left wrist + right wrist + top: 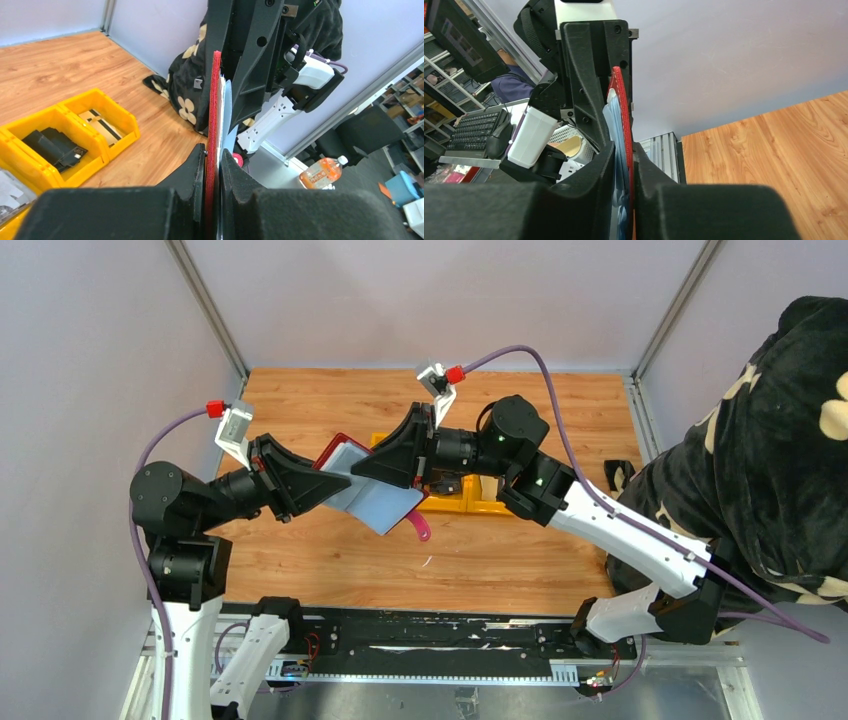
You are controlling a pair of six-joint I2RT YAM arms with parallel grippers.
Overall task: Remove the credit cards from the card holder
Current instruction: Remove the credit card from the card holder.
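The card holder [372, 498] hangs open above the table, its grey-blue lining facing up, its dark red cover [338, 447] at the far edge and its pink-red tab [420, 530] dangling. My left gripper [318, 486] is shut on its left side, with the red cover [216, 100] edge-on between the left gripper's [212, 155] fingers. My right gripper [388, 466] grips the right side. In the right wrist view the right gripper [624, 148] is shut on the red cover [623, 107] and blue lining. Thin pale layers show edge-on inside. I cannot tell which of them are credit cards.
A yellow three-compartment bin [482, 506] sits on the wooden table under the right arm. Its compartments [75, 107] hold dark flat pieces [52, 145] and a striped card [100, 122]. A black floral cloth [780, 440] is at the right edge.
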